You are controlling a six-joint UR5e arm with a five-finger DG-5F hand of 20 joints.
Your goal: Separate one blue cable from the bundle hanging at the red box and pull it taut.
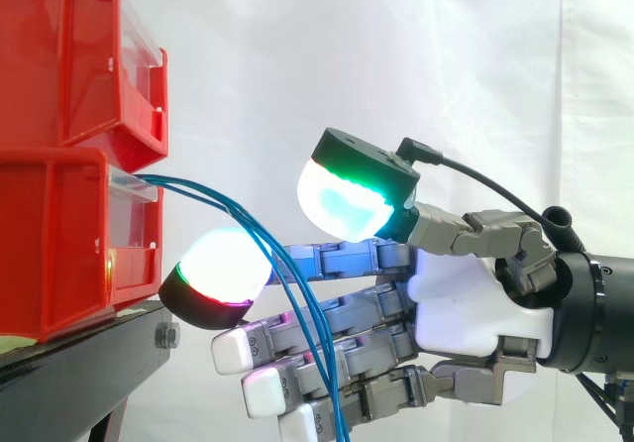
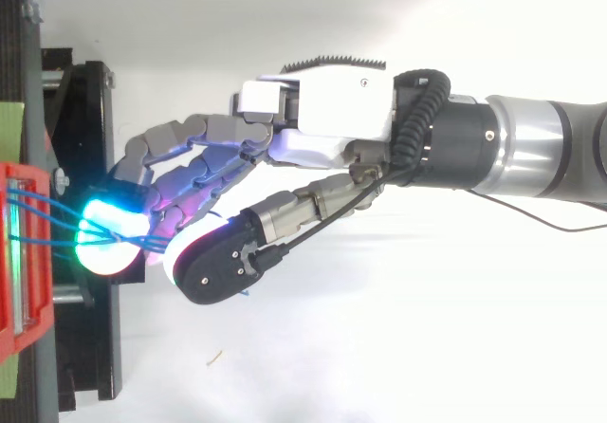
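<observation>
My hand (image 1: 466, 293) reaches level toward the lower glossy red plastic bin (image 1: 54, 249) on the black metal stand (image 1: 89, 358). My jointed grey fingers (image 1: 342, 259) lie nearly straight and spread, gripping nothing, thumb lifted clear. Thin, smooth blue cables (image 1: 319, 363) arc from that bin's mouth and hang across my fingers

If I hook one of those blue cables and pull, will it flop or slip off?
Probably floppy: the blue cables leave the red box and sag into a downward curve, so one should drape over the hand. They look thin and lie close together, so neighbours may drag along. The rounded pads look smooth; a strand could slip off.
</observation>
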